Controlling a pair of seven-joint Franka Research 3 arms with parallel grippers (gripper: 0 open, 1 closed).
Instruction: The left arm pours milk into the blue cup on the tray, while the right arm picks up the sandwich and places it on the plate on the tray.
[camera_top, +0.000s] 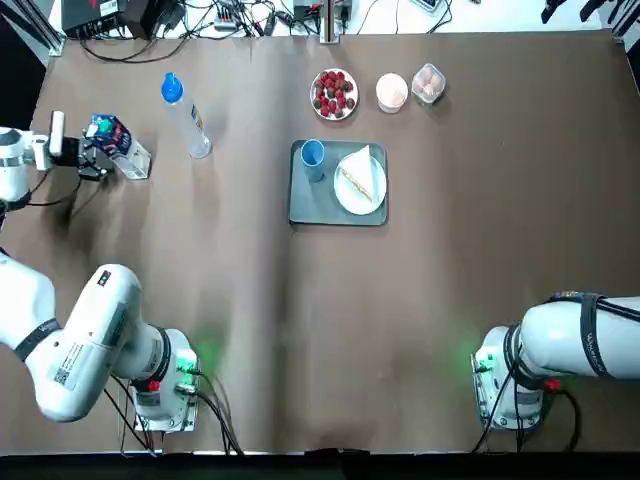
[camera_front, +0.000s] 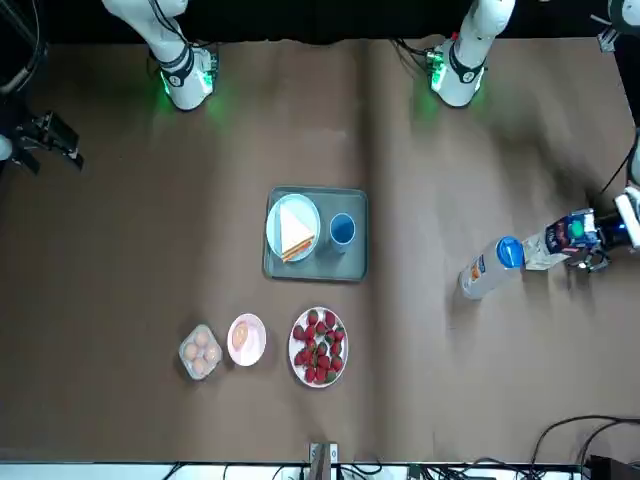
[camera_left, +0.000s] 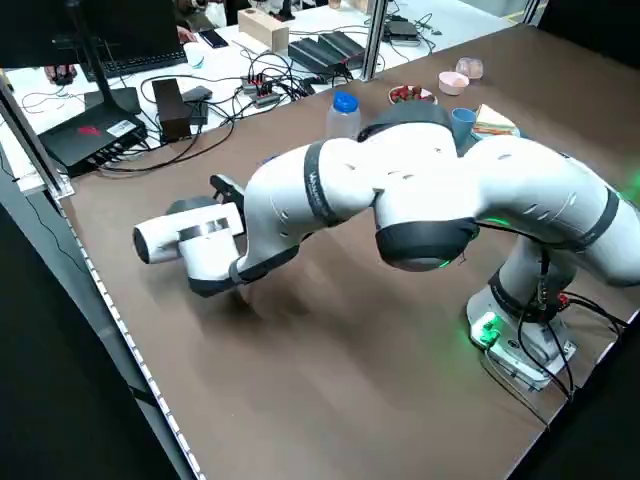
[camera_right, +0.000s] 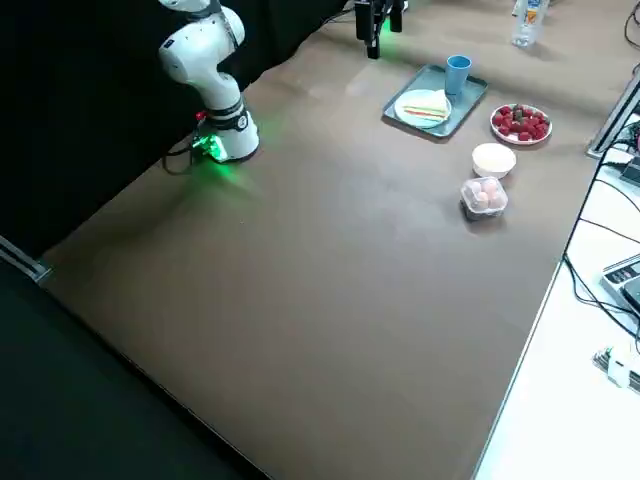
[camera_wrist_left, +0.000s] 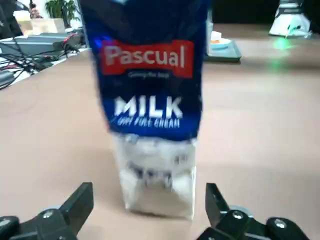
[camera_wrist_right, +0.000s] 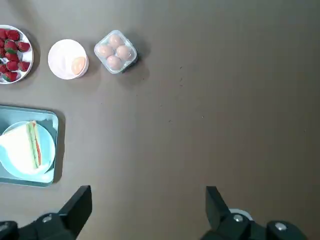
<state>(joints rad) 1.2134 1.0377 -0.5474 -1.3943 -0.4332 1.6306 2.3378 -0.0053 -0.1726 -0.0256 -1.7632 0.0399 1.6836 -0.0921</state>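
The milk carton (camera_top: 122, 148) stands upright on the table at the far left. My left gripper (camera_top: 93, 158) is right beside it, open; in the left wrist view its fingers (camera_wrist_left: 80, 202) flank the carton's base (camera_wrist_left: 159, 190) without touching. The tray (camera_top: 304, 206) lies at mid-table. On it stand the blue cup (camera_top: 312, 154) and the white plate (camera_top: 372, 200), with the sandwich (camera_top: 358, 177) lying on the plate. My right gripper (camera_front: 48, 138) hangs open and empty high over the table's right side, far from the tray (camera_wrist_right: 56, 150).
A clear bottle with a blue cap (camera_top: 186, 118) stands just right of the milk. Behind the tray sit a dish of strawberries (camera_top: 333, 93), a small white bowl (camera_top: 391, 91) and a clear egg box (camera_top: 428, 82). Cables run along the far edge.
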